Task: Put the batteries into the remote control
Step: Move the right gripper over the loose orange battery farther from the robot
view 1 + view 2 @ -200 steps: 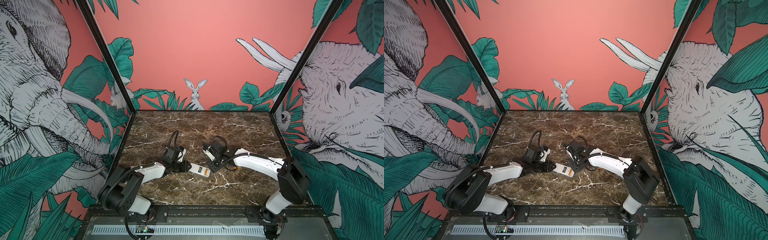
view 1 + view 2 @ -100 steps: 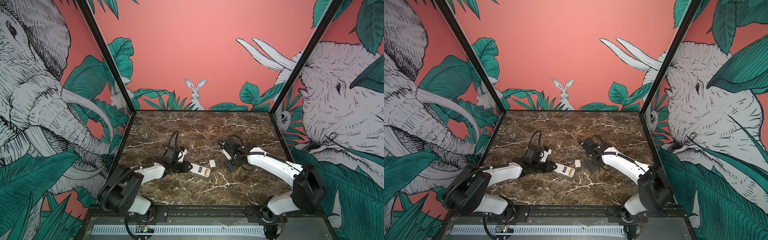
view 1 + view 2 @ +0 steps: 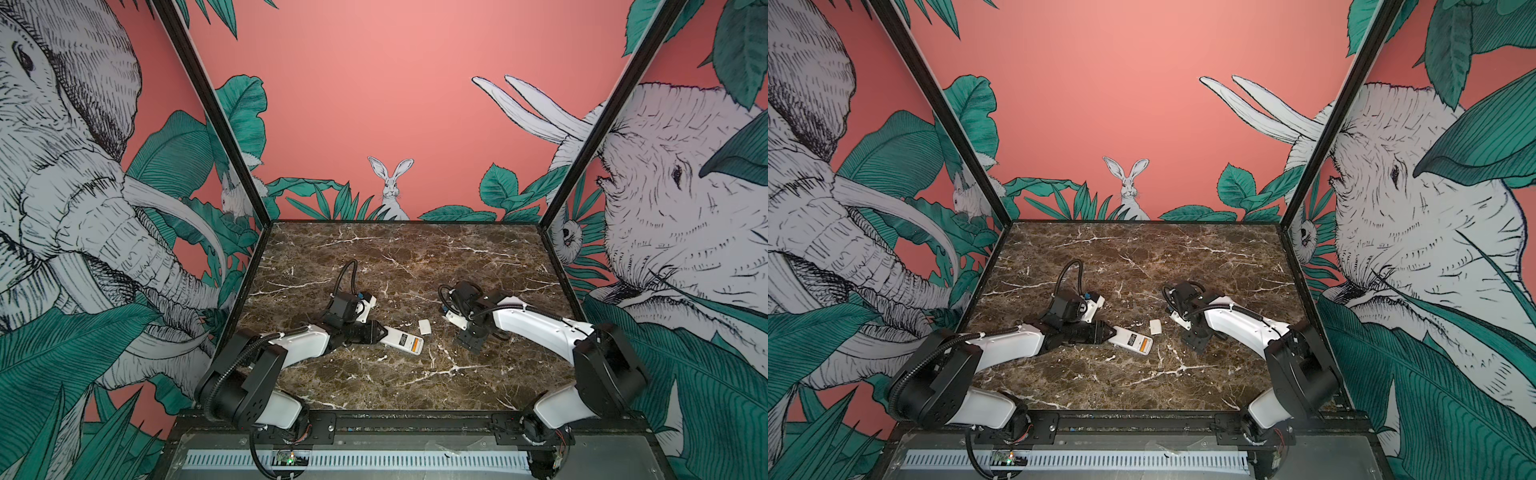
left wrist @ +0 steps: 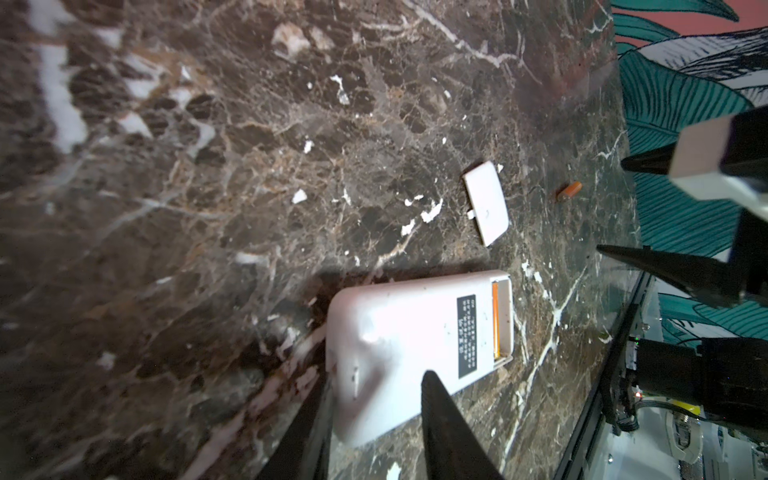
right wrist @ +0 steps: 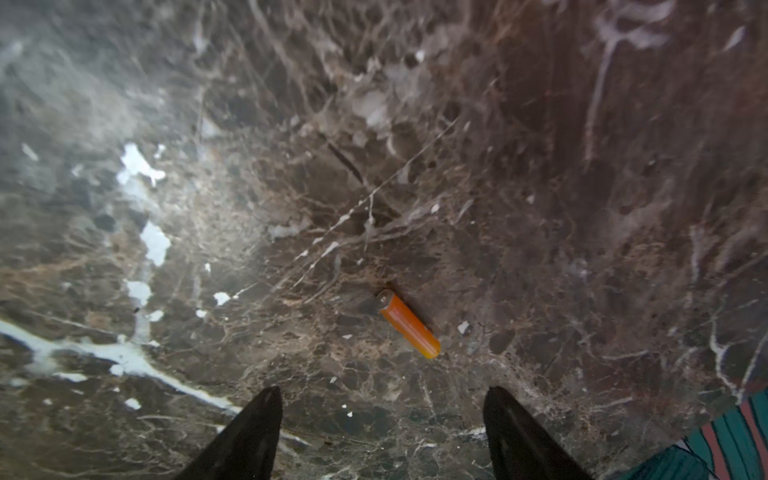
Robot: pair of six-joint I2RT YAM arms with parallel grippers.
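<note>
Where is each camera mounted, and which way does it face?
Both top views: high in front, looking down over the table; left arm and right arm show whole.
Left wrist: on the left arm, looking along the left fingers gripping the remote; beyond lie its cover, a loose battery and the right fingers.
Right wrist: on the right arm, looking down between the open right fingers at the battery.
Shared: both wrist views show that battery.

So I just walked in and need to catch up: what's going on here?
The left gripper clamps the remote control, back up on the table, its cover off beside it. One battery sits in the open compartment. The right gripper hangs open over the loose battery lying on the table.
</note>
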